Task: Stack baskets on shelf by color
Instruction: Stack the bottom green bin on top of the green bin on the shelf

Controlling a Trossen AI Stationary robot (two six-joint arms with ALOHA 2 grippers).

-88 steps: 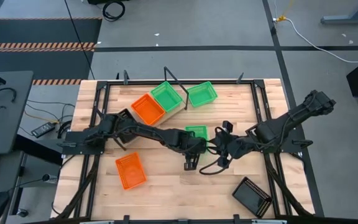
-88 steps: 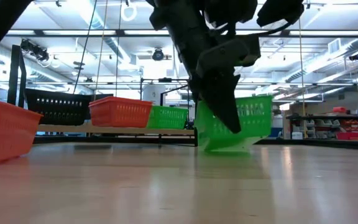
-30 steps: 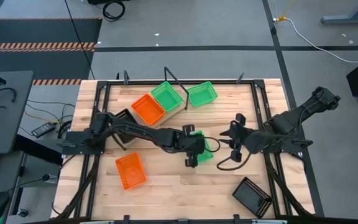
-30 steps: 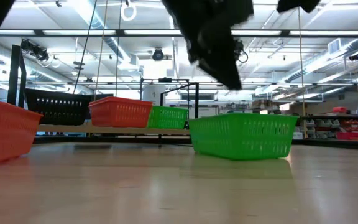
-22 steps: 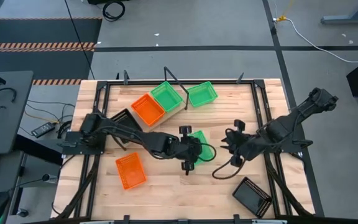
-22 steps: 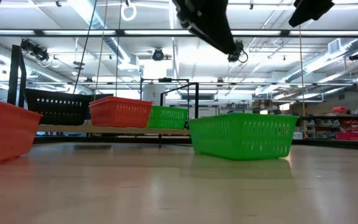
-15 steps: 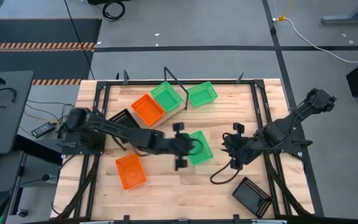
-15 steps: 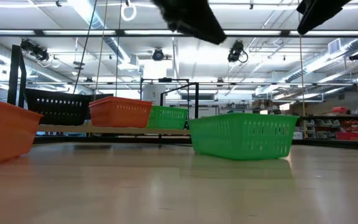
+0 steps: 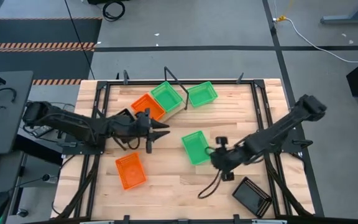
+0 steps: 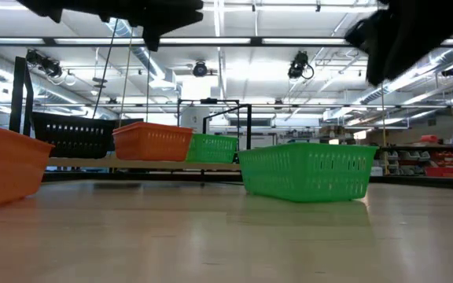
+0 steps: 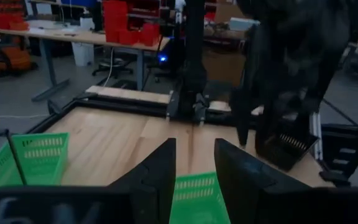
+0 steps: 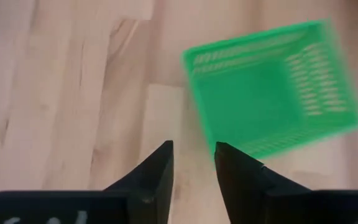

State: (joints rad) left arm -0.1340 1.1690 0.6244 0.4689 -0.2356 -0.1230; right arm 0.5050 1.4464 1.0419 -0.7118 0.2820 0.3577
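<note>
The left gripper [image 9: 161,132] has drawn back toward the orange perforated plastic basket [image 9: 148,108] on the light wood shelf [image 9: 194,109], its fingers slightly spread and empty. It has left the bright green mesh basket [image 9: 196,147] upright on the butcher-block tabletop [image 9: 173,180], still unstacked. The right gripper [image 9: 212,155], narrowly parted, has moved in beside it.

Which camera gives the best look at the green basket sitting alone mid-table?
The high view: the green basket shows whole, nothing holding it. Low view shows one side wall; right wrist view shows it blurred; left wrist view catches only an edge.
</note>
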